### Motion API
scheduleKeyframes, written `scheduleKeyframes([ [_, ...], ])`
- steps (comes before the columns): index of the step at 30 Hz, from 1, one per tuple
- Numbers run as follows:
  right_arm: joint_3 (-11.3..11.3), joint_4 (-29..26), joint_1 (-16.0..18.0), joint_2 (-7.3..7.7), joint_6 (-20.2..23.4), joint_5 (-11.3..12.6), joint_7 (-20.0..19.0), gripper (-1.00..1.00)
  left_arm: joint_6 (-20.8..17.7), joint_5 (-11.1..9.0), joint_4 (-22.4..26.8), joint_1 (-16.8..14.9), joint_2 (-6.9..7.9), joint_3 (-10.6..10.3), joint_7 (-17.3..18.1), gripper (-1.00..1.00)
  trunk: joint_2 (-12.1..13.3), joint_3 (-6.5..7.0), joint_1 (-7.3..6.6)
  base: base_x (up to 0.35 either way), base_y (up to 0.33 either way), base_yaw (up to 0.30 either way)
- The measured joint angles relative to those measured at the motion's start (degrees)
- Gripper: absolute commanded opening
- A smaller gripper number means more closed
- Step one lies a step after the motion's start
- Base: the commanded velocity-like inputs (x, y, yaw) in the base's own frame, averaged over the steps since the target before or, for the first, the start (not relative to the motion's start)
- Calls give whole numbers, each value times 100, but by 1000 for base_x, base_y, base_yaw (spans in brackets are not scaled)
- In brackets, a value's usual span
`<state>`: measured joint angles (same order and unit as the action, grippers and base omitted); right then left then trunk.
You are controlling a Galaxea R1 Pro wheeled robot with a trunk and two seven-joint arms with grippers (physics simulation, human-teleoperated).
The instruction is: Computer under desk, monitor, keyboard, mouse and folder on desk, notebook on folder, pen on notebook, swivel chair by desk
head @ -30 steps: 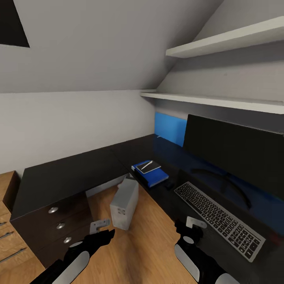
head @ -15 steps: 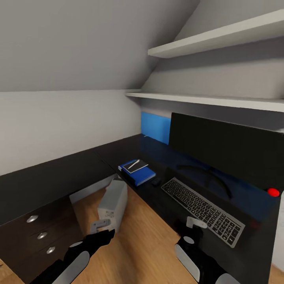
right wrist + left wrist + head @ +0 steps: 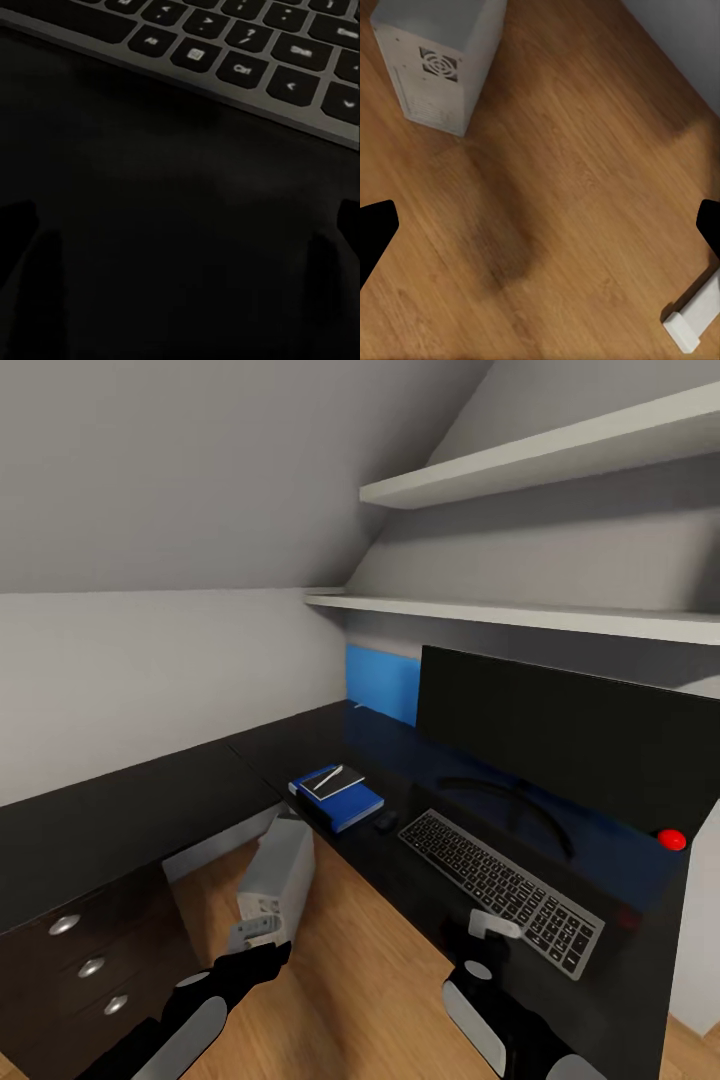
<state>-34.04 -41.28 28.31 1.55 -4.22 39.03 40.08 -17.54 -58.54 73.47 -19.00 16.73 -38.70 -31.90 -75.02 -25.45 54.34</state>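
Keyboard (image 3: 500, 879) just beyond right claw (image 3: 487, 938) on desk (image 3: 130, 815); claw probably spread, empty, fingertips barely visible

Two arms are seen, each sheathed in glossy black with a silver-grey oval panel along the forearm. Each wrist is capped by a light grey angular bracket, behind which the left pincer (image 3: 262, 950) and right pincer (image 3: 478, 950) are mounted in black.

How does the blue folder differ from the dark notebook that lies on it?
The folder is bright blue, the notebook dark grey. The folder is thicker and larger; the notebook covers only part of it. The folder rests on the desk, the notebook on the folder. Both lie flat.
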Motion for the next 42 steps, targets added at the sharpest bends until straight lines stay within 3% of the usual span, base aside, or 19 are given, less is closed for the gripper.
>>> scheduleKeyframes([
  [6,9,31,-5,5,1,23,-87,100,-8,-7,-3,0,14,-8,0,100,0,0,0,0,0,0],
  [19,0,-108,2,36,0,427,-58,100,-9,-11,-15,1,18,-31,0,100,-2,1,-1,45,0,0],
  [42,1,-145,-2,46,0,485,-66,100,-8,-8,-34,1,18,-35,1,100,-1,1,-2,88,-12,0],
])
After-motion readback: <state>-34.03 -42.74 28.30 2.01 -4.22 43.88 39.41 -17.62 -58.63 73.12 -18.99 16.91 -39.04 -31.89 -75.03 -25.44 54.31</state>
